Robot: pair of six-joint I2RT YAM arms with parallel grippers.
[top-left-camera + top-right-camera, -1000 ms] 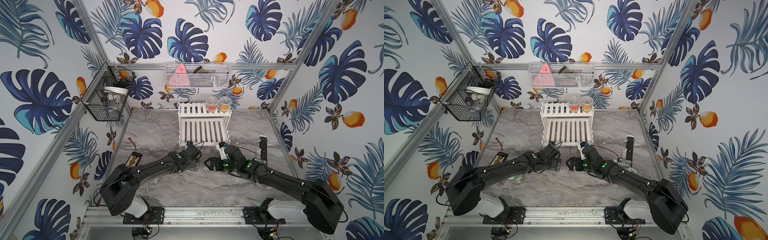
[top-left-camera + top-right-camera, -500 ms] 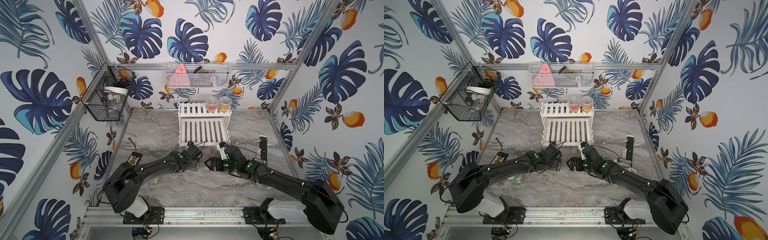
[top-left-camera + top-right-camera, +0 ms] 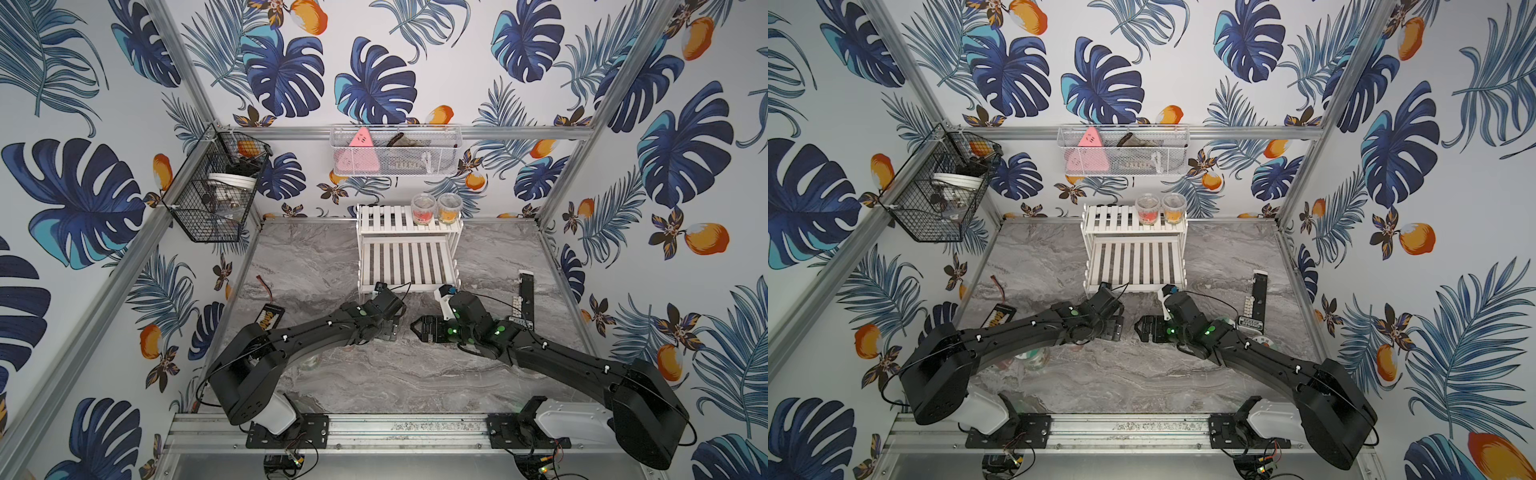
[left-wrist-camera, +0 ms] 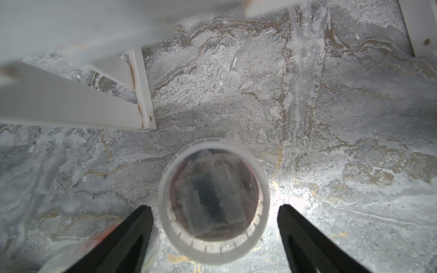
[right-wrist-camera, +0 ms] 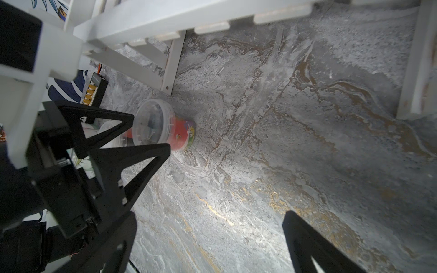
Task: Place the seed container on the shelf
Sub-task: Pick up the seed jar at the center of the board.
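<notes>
My left pincer [image 4: 214,207] is wide around the cup [image 4: 214,189], shelf leg [image 4: 143,94] just behind. Top views hide the cup; right pincer [image 5: 210,215] is wide too.

White shelf [image 3: 399,227], red seed container [image 5: 181,136] (clear lid [image 5: 151,121])

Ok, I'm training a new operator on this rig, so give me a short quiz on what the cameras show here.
1. How many cups stand on the shelf's top tier?
2. The lidded cup between the left hand's fingers stands on: A the table; B the shelf's lower tier; C the shelf's top tier.
3. True or false: the right hand holds a cup.
Key: 1 two; 2 A; 3 false.
</notes>
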